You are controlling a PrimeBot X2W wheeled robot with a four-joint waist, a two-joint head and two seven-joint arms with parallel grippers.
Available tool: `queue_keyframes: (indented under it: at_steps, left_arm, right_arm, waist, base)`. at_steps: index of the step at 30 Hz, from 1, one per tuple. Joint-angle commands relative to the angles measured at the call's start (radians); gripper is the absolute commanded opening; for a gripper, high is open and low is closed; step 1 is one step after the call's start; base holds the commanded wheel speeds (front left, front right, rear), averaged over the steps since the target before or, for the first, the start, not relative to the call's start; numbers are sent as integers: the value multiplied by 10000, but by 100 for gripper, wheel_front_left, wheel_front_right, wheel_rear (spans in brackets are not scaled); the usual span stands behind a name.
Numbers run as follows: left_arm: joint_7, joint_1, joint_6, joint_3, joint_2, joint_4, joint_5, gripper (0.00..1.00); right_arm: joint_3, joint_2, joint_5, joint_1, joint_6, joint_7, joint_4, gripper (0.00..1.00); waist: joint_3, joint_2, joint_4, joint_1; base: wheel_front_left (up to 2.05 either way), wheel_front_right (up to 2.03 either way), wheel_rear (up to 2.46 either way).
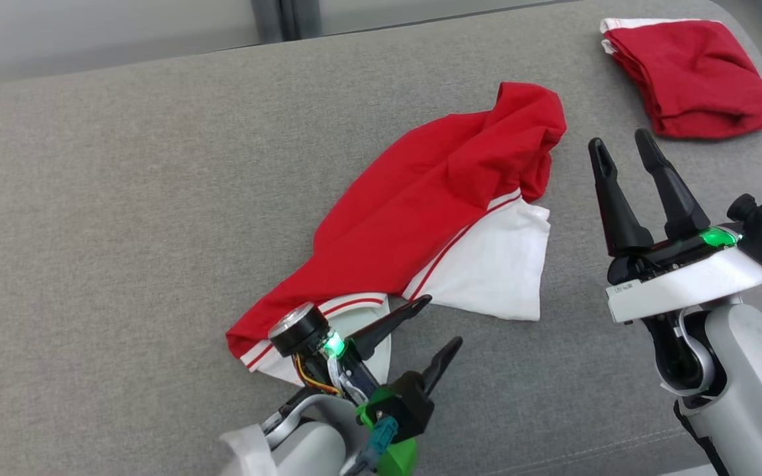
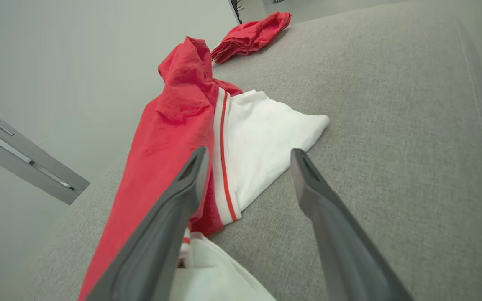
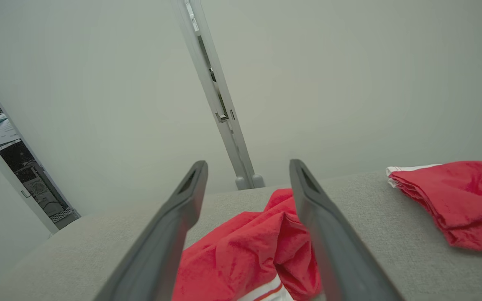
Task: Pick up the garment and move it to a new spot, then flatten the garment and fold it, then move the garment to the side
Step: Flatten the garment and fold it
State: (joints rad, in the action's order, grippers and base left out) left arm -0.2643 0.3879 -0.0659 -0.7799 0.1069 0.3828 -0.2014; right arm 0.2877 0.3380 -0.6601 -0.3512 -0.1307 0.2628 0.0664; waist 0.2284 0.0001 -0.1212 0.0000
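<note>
The garment is a red shirt with white sleeves and red-striped trim, lying crumpled in a long diagonal heap in the middle of the grey cushion. My left gripper is open at the garment's near end, one finger over the white hem, nothing held. In the left wrist view the garment stretches away between and left of the fingers. My right gripper is open, raised just right of the garment, empty. In the right wrist view the garment's red bunch lies below the fingers.
A second red garment, folded, lies at the cushion's far right corner; it also shows in the right wrist view as a folded pile. A pale wall with a grey post stands behind the cushion.
</note>
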Motion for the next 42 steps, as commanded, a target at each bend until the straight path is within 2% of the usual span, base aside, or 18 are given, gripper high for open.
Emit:
queue_keyframes:
  at_steps: [1, 7, 12, 13, 14, 15, 17, 20, 24, 30, 32, 36, 39, 42]
  left_arm:
    - [5, 394, 5, -89, -9, 597, -118, 100]
    - [142, 1440, 633, 135, -404, 3305, 88, 100]
    - [200, 2085, 925, 62, -488, 4701, 278, 100]
    - [219, 2195, 940, -2, -498, 4967, 303, 95]
    - [212, 2258, 945, -46, -495, 5123, 339, 21]
    - [213, 2322, 911, -90, -490, 5318, 421, 0]
    - [191, 2388, 777, -101, -480, 5344, 733, 0]
    - [96, 2495, 514, -240, -537, 4637, 1440, 0]
    - [291, 2886, -83, -298, -546, 3276, 3098, 0]
    - [1919, 4682, -538, -413, -544, 1679, 5502, 0]
    - [2363, 5585, -573, -251, -564, 1203, 6404, 0]
    - [2561, 7418, -464, 363, -540, 620, 7696, 0]
    - [2202, 8633, -257, 812, -551, 446, 8195, 0]
    - [1872, 9195, -27, 1232, -542, 446, 8468, 0]
  right_arm:
    - [-58, -93, 43, 91, 1, 23, -97, 100]
    - [-289, -245, -5, 177, 1, 25, -206, 100]
    - [-412, -274, -125, 227, 1, 23, -289, 100]
    - [-416, -280, -138, 237, 1, 25, -310, 100]
    - [-438, -272, -131, 250, 1, 23, -318, 100]
    - [-505, -285, -98, 261, 1, 25, -329, 100]
    - [-552, -327, -59, 303, 1, 23, -333, 100]
    - [-675, -408, -79, 409, 1, 23, -327, 100]
    - [-728, -607, -94, 494, 1, 23, -257, 100]
    - [-737, -958, -94, 634, 1, 23, -172, 100]
    - [-791, -1023, -99, 677, 1, 25, -144, 100]
    - [-929, -1111, -121, 785, 1, 23, -118, 100]
    - [-1078, -1119, -148, 844, 1, 24, -129, 100]
    - [-1226, -1117, -86, 965, 1, 24, -166, 100]
  waist:
    - [257, -1, -467, 0]
    - [431, -1, -961, 0]
    - [552, -1, -1198, 0]
    - [564, -1, -1235, 0]
    - [569, -1, -1256, 0]
    - [566, -1, -1280, 0]
    - [528, -1, -1306, 0]
    - [432, -1, -1303, 0]
    - [244, -1, -1331, 0]
    - [-70, -1, -1536, 0]
    - [-151, -1, -1683, 0]
    - [-307, -1, -1901, 0]
    - [-430, -1, -1962, 0]
    - [-519, -1, -1878, 0]
  base:
    - [0, 0, 0]
    - [0, 0, 0]
    - [0, 0, 0]
    - [0, 0, 0]
    - [0, 0, 0]
    - [0, 0, 0]
    - [0, 0, 0]
    - [0, 0, 0]
    - [0, 0, 0]
    - [0, 0, 0]
    - [0, 0, 0]
    - [0, 0, 0]
    - [0, 0, 0]
    - [0, 0, 0]
